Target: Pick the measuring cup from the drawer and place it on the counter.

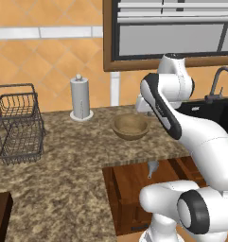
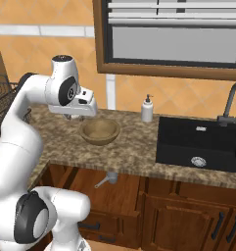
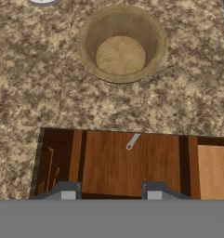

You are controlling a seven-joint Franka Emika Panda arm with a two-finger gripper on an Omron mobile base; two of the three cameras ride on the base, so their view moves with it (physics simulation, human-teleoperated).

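My gripper (image 3: pixel 108 194) sits at the bottom centre of the hand view: two dark finger tips standing apart with bare drawer floor between them, jaws parted, holding nothing.

The drawer (image 3: pixel 113 165) is pulled open directly beyond the tips, across the lower middle of the hand view. Reddish wood-grain floor, darker side walls. In the left base view it's at lower centre (image 1: pixel 129 184), partly behind my arm; in the right base view at lower centre-left (image 2: pixel 117 191).

The measuring cup (image 2: pixel 109 178) lies in the drawer at the back, close under the counter's front edge. In the right base view the bowl is at centre frame and the thin handle runs down-left. In the left base view it's just below centre (image 1: pixel 153 167). In the hand view just the handle (image 3: pixel 132 141) sticks out from under the counter edge at centre frame; the bowl is hidden. Cup is well apart from my finger tips.

The counter (image 3: pixel 39 93) fills the upper half of the hand view, speckled granite.

On it, a tan wooden bowl (image 3: pixel 121 43) at top centre, upright. Left base view: centre (image 1: pixel 130 126). Right base view: centre-left (image 2: pixel 99 131).

Further back: paper towel holder (image 1: pixel 80 98) upper left-centre in the left base view, wire basket (image 1: pixel 18 124) at left edge, soap dispenser (image 2: pixel 147 109) mid-frame in the right base view, black sink (image 2: pixel 200 142) at right.
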